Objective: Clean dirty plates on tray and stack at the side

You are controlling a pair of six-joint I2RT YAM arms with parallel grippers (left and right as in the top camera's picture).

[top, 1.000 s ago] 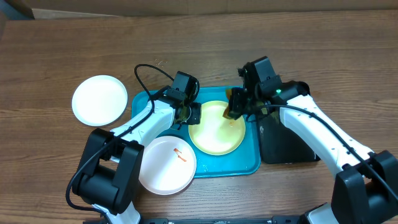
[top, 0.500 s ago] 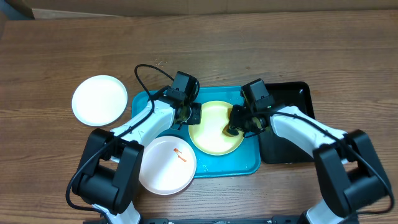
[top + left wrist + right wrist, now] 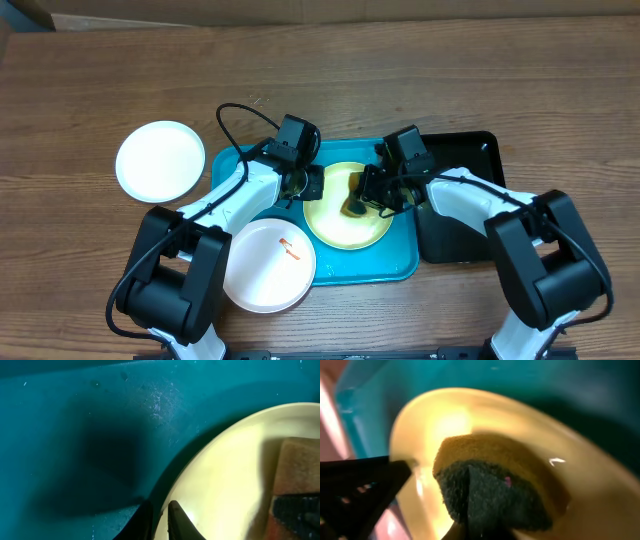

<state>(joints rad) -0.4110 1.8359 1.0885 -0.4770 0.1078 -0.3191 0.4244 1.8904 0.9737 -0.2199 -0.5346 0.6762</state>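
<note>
- Left gripper point(image 3: 300, 186) pinching the yellow plate point(image 3: 335, 228) by its left rim, centre frame on the tray point(image 3: 370, 268)
- Right gripper point(image 3: 357, 207) clamped on the sponge point(image 3: 495, 485), set down on that plate

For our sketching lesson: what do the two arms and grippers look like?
The left arm and right arm: white shells between bulky black joints. The left gripper and right gripper: black. A thin black cable loops by the left arm.
</note>
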